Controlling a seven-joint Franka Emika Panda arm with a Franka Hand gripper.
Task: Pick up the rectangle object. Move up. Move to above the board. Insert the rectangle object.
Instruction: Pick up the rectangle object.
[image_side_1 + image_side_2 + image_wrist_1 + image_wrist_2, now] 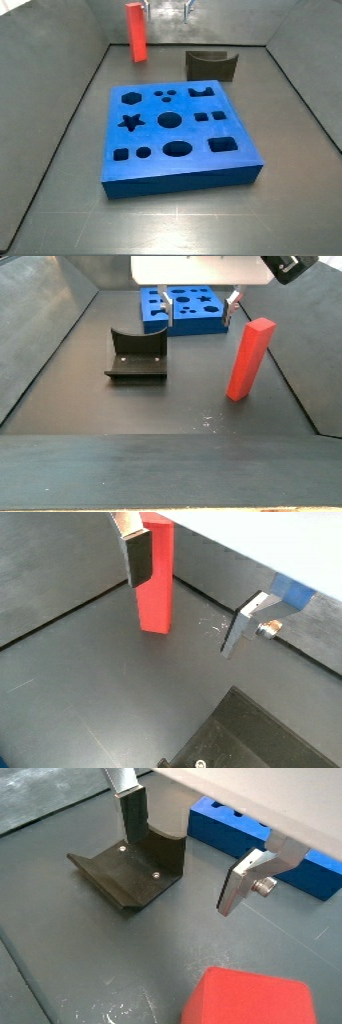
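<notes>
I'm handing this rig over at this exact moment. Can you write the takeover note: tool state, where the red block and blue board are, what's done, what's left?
Tool: open, empty, near the back wall. Its silver fingers are spread; in a wrist view one sits beside the red rectangular block, and whether it touches is unclear.
Red rectangular block: upright on the floor, ungrasped, apart from the board, as a side view shows.
Blue board: flat on the floor, its shaped holes unfilled.
Fixture: on the floor between the tool and the camera in that side view.
Done: nothing of the task yet.
Left: grasp the block, lift it, carry it above the board, insert it.
</notes>
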